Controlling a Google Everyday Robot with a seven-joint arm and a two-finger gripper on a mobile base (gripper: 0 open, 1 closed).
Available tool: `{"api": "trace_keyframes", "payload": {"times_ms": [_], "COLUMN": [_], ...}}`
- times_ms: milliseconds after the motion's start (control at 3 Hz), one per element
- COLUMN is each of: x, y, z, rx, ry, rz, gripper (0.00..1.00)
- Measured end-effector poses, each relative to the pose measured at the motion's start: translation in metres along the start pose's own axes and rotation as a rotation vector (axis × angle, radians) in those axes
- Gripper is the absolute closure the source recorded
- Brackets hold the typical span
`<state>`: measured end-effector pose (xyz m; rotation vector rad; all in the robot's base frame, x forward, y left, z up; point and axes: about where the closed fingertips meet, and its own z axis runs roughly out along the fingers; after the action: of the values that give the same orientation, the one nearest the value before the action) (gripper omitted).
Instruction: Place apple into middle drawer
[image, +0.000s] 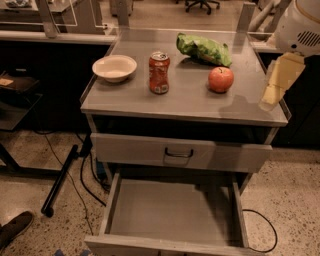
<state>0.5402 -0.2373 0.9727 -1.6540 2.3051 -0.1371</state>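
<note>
The red-orange apple (220, 79) sits on the grey counter top (180, 102), right of centre, in front of a green bag. My gripper (270, 98) hangs on the pale arm over the counter's right edge. It is to the right of the apple, apart from it, with nothing seen in it. The middle drawer (170, 212) is pulled out below, and its bare grey floor shows nothing in it.
A red soda can (159, 73) and a white bowl (114, 67) stand left of the apple. The green bag (203, 49) lies behind it. A closed drawer front with a dark loop handle (178, 153) is above the open drawer. Cables and a black pole (61, 179) lie on the floor at left.
</note>
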Motion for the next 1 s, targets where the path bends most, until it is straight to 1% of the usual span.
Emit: {"api": "trace_keyframes", "payload": {"times_ms": [333,667,1000], "x": [-0.002,-0.019,-0.045], "y": [-0.003,-0.029,-0.057], "z": [0.001,0.013,0.03], "rx": [0.003,0.031,0.027], "ry": [-0.005,-0.048,-0.059], "rz": [0.002,0.018,0.022], "gripper": [0.0,0.0,0.0]}}
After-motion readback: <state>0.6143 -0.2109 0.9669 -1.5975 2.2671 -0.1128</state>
